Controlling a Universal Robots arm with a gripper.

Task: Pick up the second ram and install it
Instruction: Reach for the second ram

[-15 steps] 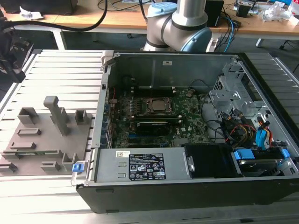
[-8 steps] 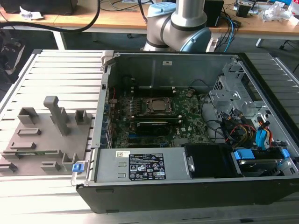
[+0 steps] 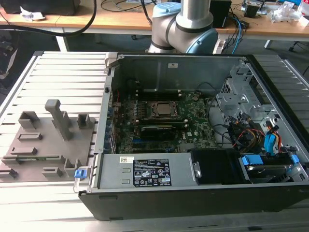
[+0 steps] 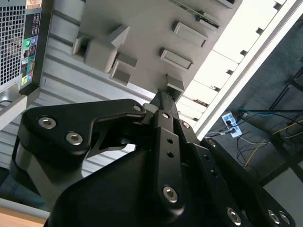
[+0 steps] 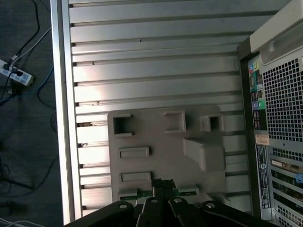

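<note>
- While the gripper (image 5: 163, 182) hangs above the grey fixture plate (image 5: 161, 161), its two black fingers (image 4: 165, 123) are pressed together at the tips and hold nothing.
- The second ram (image 5: 141, 193) sits in a slot along one edge of the fixture plate. In the first wrist view it lies directly ahead of the fingertips, with its green edge showing on either side of them.
- In the second wrist view the second ram (image 4: 203, 19) is well apart from the closed tips, so there is no contact between hand and part.
- The fixture plate rests on a slatted metal table (image 5: 156, 47), which spreads out beneath and ahead of the gripper.
- An open computer case (image 5: 279, 118) stands on the same table off to one side of the gripper, just beside the fixture plate.
- In the exterior view, the case interior shows the motherboard (image 3: 195, 121), with a processor socket (image 3: 161, 110) and a long black module (image 3: 159, 129) lying just beside it.
</note>
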